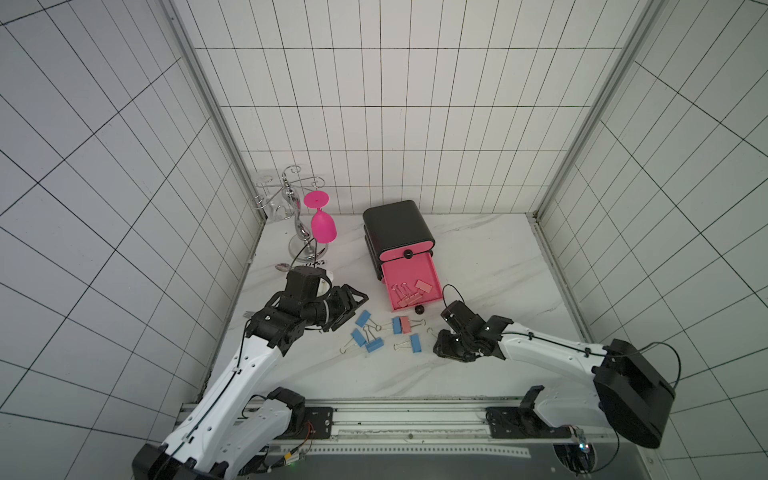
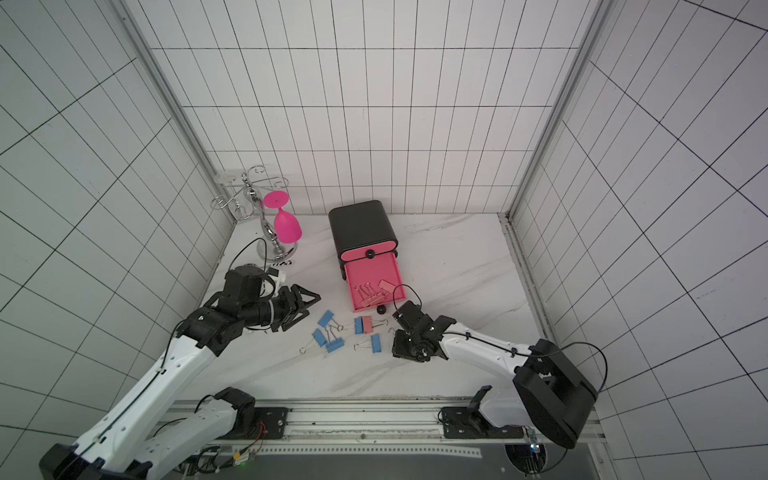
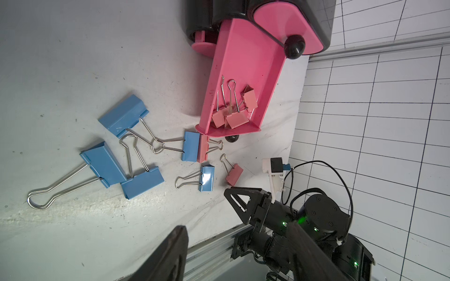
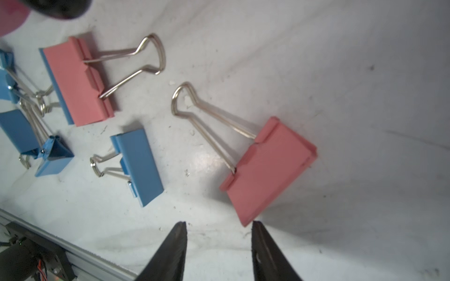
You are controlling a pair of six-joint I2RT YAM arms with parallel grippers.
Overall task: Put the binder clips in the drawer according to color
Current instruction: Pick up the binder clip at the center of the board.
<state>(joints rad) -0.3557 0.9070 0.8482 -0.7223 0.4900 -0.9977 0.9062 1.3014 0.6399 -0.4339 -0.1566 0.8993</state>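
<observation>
The black drawer chest (image 1: 397,224) stands at the back, its middle pink drawer (image 1: 417,270) pulled out with several salmon-pink binder clips (image 1: 409,296) inside. Several blue binder clips (image 1: 363,318) and one pink clip (image 1: 406,325) lie on the table in front of it. Another pink clip (image 4: 270,167) lies flat just ahead of my right gripper (image 4: 219,226). That gripper is open, one fingertip (image 4: 257,228) beside the clip's corner, and holds nothing. My left gripper (image 1: 353,311) hovers left of the blue clips, open and empty.
A silver glass rack (image 1: 299,216) with a pink goblet (image 1: 323,226) stands at the back left. A spoon (image 1: 282,267) and a fork (image 1: 248,313) lie by the left arm. Tiled walls close in three sides; a metal rail (image 1: 407,419) runs along the front.
</observation>
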